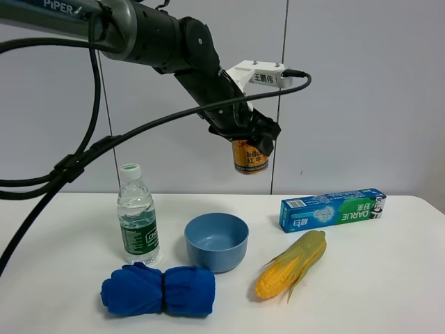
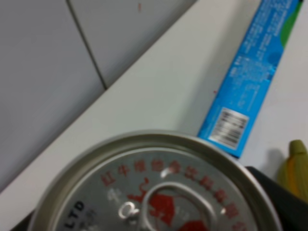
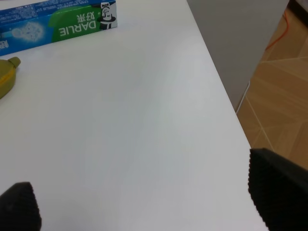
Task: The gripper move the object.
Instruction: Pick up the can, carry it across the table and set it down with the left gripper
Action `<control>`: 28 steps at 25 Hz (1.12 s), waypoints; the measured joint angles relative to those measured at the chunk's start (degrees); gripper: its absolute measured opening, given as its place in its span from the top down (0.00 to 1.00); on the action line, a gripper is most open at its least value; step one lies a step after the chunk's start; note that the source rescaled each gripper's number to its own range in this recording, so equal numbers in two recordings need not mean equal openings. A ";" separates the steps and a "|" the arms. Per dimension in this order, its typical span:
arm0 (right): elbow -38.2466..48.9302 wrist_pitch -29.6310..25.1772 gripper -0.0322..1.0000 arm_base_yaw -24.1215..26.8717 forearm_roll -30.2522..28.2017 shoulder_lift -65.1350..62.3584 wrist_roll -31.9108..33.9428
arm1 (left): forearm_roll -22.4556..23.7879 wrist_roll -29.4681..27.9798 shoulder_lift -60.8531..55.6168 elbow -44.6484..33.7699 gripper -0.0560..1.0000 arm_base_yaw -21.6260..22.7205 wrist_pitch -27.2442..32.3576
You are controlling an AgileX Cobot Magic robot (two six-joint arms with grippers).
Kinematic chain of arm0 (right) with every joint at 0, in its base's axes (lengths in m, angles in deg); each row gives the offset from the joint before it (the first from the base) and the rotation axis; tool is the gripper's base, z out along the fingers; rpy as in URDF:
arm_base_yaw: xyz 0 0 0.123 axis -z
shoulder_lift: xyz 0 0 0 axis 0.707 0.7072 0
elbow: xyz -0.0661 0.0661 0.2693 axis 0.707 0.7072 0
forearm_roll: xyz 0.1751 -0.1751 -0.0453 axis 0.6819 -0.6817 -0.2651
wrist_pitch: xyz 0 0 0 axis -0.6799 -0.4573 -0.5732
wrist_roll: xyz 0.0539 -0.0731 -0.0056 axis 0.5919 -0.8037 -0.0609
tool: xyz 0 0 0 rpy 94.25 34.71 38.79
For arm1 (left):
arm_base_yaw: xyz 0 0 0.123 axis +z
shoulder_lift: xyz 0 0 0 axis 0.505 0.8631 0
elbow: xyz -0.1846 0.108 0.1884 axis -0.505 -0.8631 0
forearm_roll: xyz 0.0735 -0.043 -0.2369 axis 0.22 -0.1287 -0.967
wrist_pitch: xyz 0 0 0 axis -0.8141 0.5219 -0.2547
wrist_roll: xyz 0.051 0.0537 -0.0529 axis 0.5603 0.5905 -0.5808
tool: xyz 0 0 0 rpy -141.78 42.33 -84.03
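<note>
The left pincer (image 1: 252, 144) is closed on the can (image 1: 250, 157), its black fingers clamping the upper part of the can's body from opposite sides. The can hangs in the air well above the blue bowl (image 1: 216, 241) and slightly to the right of it in the high view, clear of the worktop (image 1: 368, 292). The can is short and squat, with a gold body, red Chinese characters on the side facing the camera and a darker band at the base. It hangs nearly upright. In the left wrist view the can (image 2: 159, 192) shows a silver lid with a raised rim, a pull-tab, a ring of red characters and the black letters "LTD". A water bottle (image 1: 137, 212) with a green label stands just left of the bowl. A rolled blue cloth (image 1: 158, 290) lies in front of the bowl and to its left. A corn cob (image 1: 292, 264) lies near the bowl on its right, and a blue-and-green toothpaste box (image 1: 332, 209) lies behind the cob, further right of the bowl. The right pincer (image 3: 149, 204) is wide open and holds nothing. It hangs over bare worktop past the cob and the box as reckoned from the bowl.
</note>
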 joint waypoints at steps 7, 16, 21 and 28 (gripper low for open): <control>0.00 0.00 0.00 0.00 0.00 0.00 0.00 | 0.12 0.00 0.45 0.00 0.94 -6.16 0.50; 0.00 0.00 0.00 0.00 0.00 0.00 0.00 | -0.17 0.00 1.24 0.00 0.94 -14.33 -1.17; 0.00 0.00 0.00 0.00 0.00 0.00 0.00 | -3.68 0.45 4.62 0.00 0.94 -16.78 -3.15; 0.00 0.00 0.00 0.00 0.00 0.00 0.00 | -5.54 5.36 10.04 0.00 0.94 -17.65 -8.84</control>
